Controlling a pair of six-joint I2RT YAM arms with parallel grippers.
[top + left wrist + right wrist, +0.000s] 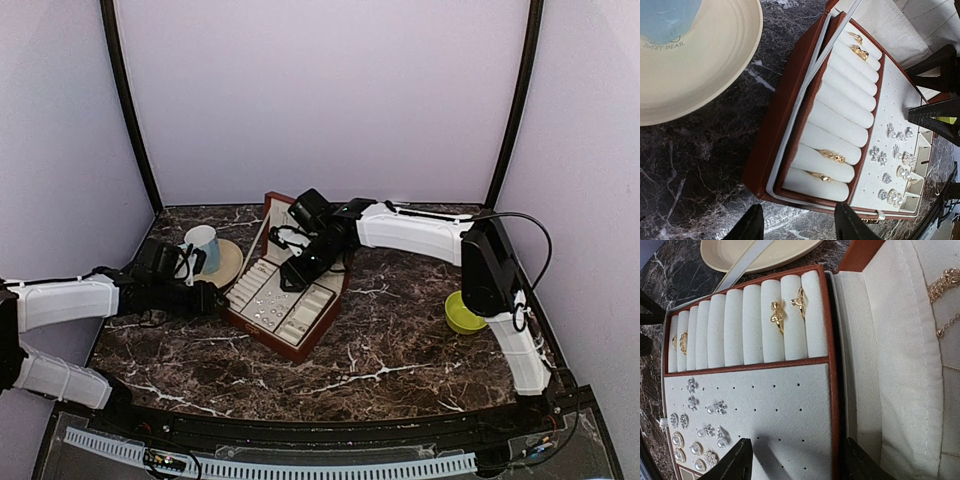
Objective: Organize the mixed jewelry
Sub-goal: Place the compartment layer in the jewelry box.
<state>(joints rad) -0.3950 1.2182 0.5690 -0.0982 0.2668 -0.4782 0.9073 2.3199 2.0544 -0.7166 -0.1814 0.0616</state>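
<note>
I log both claws released, empty: left gripper [799,220] just beside the box [775,135], right gripper [797,457] over its studs [695,435]; rings [776,315] inside, seemingly four.

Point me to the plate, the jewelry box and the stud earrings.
plate [720,60]: left wrist view, bare inner surface.
jewelry box [782,125]: left wrist view, brown outer wall.
stud earrings [718,408]: right wrist view, one stud in the cluster.
</note>
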